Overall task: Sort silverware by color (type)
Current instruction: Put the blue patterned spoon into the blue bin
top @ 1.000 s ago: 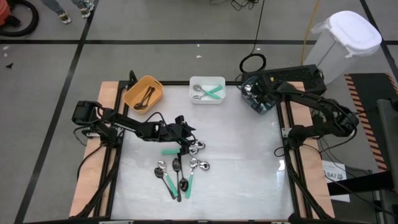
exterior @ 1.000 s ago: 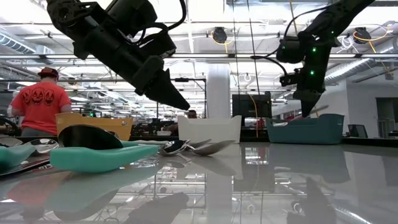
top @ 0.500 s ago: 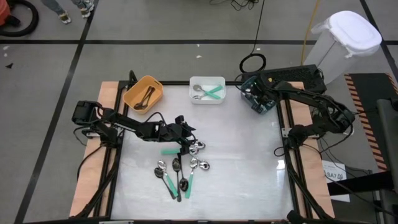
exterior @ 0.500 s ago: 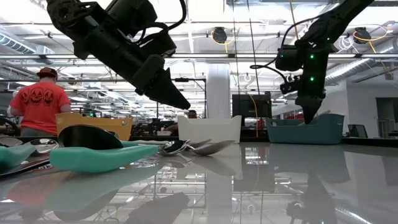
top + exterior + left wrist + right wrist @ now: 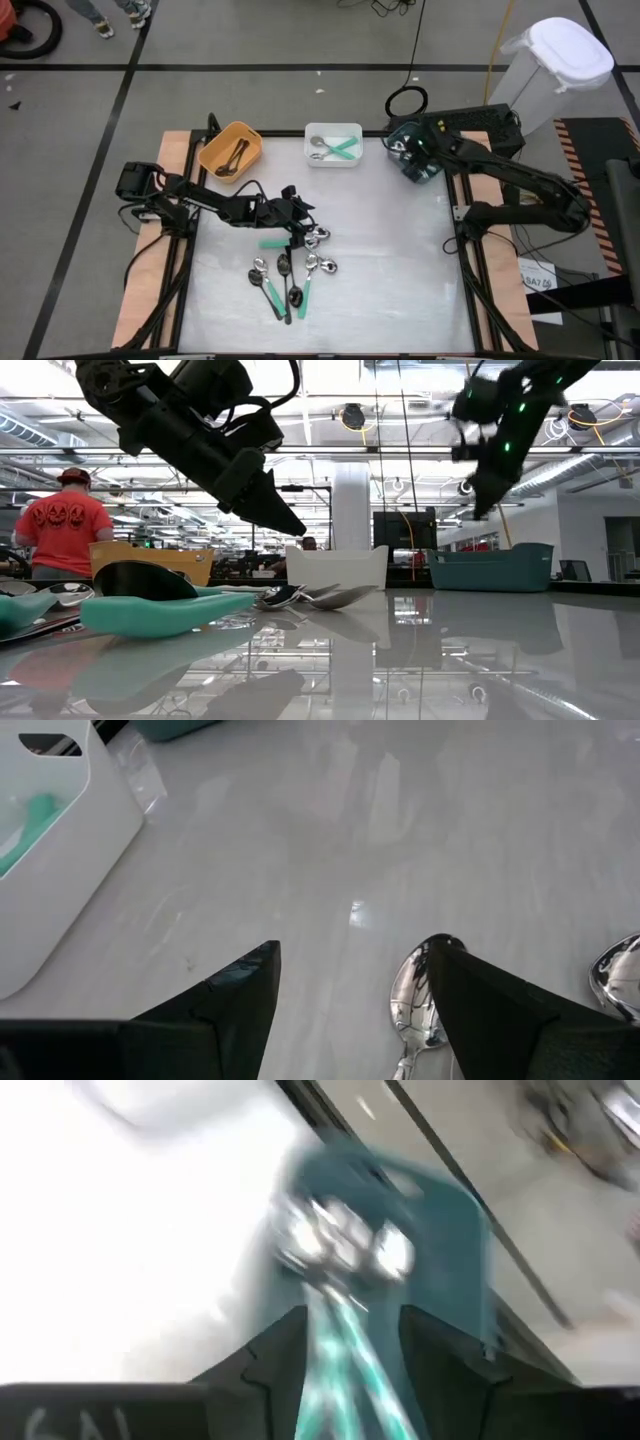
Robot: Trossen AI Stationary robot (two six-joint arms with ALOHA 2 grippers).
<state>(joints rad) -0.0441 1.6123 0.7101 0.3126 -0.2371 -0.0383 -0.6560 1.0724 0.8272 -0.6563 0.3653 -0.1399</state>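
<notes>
Left wrist view shows what the overhead can't: left gripper (image 5: 350,995) spread wide, holding nothing, a spoon (image 5: 420,995) beside one finger. The spoon pile (image 5: 292,272) lies just beyond. Farther off, right gripper (image 5: 350,1335) hangs over the teal bin (image 5: 412,150), fingers apart, empty.

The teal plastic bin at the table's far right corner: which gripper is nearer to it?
Right. The right gripper is directly over the teal plastic bin, while the left gripper hangs over the pile of spoons mid-table, well away.
</notes>
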